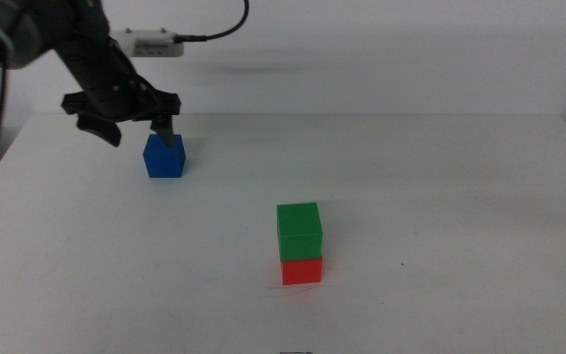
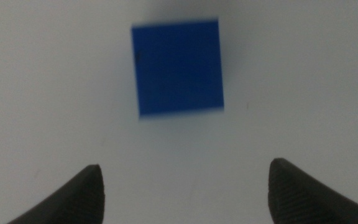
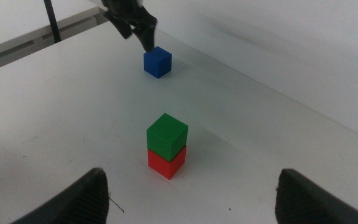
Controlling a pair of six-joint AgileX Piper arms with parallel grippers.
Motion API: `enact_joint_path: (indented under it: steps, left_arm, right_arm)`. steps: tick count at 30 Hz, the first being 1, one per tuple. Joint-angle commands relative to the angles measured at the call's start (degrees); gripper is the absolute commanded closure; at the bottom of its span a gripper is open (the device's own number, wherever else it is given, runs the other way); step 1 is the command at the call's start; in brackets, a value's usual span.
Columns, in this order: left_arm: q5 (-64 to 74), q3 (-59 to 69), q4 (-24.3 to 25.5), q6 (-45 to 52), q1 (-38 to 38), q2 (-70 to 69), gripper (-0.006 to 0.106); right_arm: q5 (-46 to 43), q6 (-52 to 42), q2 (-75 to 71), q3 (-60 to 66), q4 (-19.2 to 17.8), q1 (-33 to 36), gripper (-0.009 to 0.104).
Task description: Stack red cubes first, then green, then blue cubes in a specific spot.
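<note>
The green cube (image 1: 299, 230) already sits on the red cube (image 1: 302, 269), so the last step is in hand: fetching the blue cube (image 1: 165, 155). The left gripper (image 1: 137, 127) hangs above and to the left of the blue cube with its jaws spread wide, not yet around it; the two-cube stack stands well apart from it, nearer the camera. Next it must descend, straddle the cube squarely and close. The right gripper (image 3: 191, 193) waits back from the stack, jaws wide and empty.
</note>
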Motion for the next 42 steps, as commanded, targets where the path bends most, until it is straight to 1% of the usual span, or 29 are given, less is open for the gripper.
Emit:
enact_joint_path:
  steps: [1,7,12,15,18,21,23,26,29,34,38,40,42]
  left_arm:
    - [-0.09,-5.97,-1.37,0.17,-0.20,0.25,0.014]
    - [-0.75,-13.13,-1.33,0.16,-0.15,7.26,0.014]
    - [-2.65,-15.65,-1.38,0.16,-0.15,11.44,0.014]
    - [-4.17,-16.00,-1.62,0.10,-0.15,12.86,0.019]
    - [-6.35,-16.00,-2.03,-0.16,-0.15,13.42,0.030]
    - [-8.49,-16.00,-1.91,-4.02,-0.15,13.95,0.048]
    - [-8.49,-16.00,-1.85,-8.36,-0.15,14.01,0.063]
    - [-8.60,-16.00,-2.83,-8.15,-0.15,13.25,0.082]
    - [-2.18,-16.00,-2.39,-7.33,0.13,10.53,0.091]
    - [5.74,-14.32,0.91,-6.69,-0.05,3.03,0.093]
    - [7.13,-4.34,3.16,-8.34,-2.05,-8.28,0.093]
    - [7.07,1.88,4.60,-11.30,-3.93,-15.36,0.093]
    - [7.01,7.92,7.10,-17.41,-6.51,-21.53,0.093]
  right_arm:
    - [-4.16,-0.52,0.31,-1.32,-0.33,-0.39,0.003]
    - [-4.16,-0.52,0.31,-1.32,-0.33,-0.39,0.003]
    - [-4.16,-0.52,0.31,-1.32,-0.33,-0.39,0.003]
    - [-4.16,-0.52,0.31,-1.32,-0.33,-0.39,0.003]
    - [-4.16,-0.52,0.31,-1.32,-0.33,-0.39,0.003]
    - [-4.16,-0.52,0.31,-1.32,-0.33,-0.39,0.003]
    - [-4.16,-0.52,0.31,-1.32,-0.33,-0.39,0.003]
    - [-4.16,-0.52,0.31,-1.32,-0.33,-0.39,0.003]
    - [-4.16,-0.52,0.31,-1.32,-0.33,-0.39,0.003]
    - [-4.16,-0.52,0.31,-1.32,-0.33,-0.39,0.003]
    - [-4.16,-0.52,0.31,-1.32,-0.33,-0.39,0.003]
    - [-4.16,-0.52,0.31,-1.32,-0.33,-0.39,0.003]
    - [-4.16,-0.52,0.31,-1.32,-0.33,-0.39,0.003]
